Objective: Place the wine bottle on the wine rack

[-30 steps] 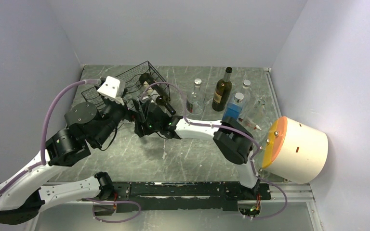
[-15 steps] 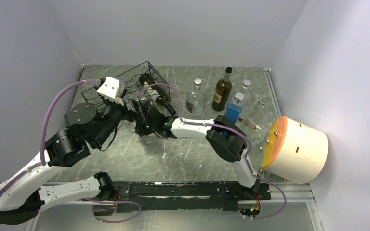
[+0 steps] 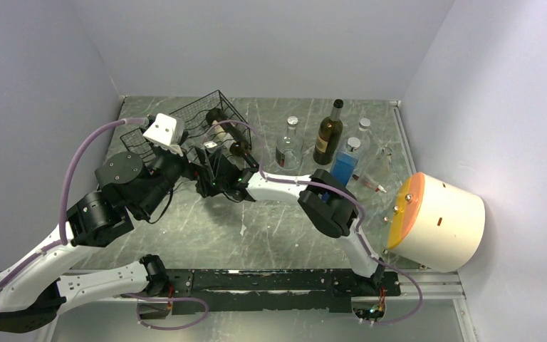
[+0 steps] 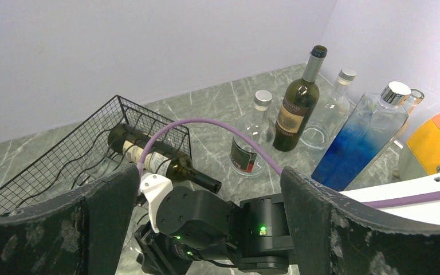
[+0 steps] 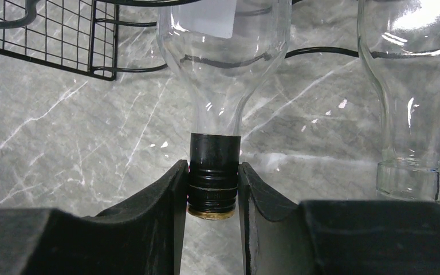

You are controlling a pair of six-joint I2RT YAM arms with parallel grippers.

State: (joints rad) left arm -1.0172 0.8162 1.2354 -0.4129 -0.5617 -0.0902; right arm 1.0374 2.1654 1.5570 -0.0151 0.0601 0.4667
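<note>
The black wire wine rack (image 3: 192, 122) stands at the back left. A clear-glass wine bottle (image 5: 223, 57) lies with its body in the wine rack (image 5: 46, 40) and its neck pointing out. My right gripper (image 5: 212, 172) is shut on that bottle's black screw cap, one finger on each side. A dark green labelled bottle (image 4: 160, 163) lies in the rack's right end. My left gripper (image 4: 206, 223) stands wide open just left of the right wrist, with nothing between its fingers (image 4: 46, 229).
A second clear bottle (image 5: 415, 86) lies beside the held one. Upright at the back stand a dark wine bottle (image 3: 328, 134), a small clear bottle (image 3: 288, 146), a blue bottle (image 3: 345, 160) and more clear glass. A white drum with an orange face (image 3: 438, 221) sits at the right.
My right gripper's jaws have shut on the black cap, and the right arm has shifted slightly left toward the rack. The left arm has not moved.
</note>
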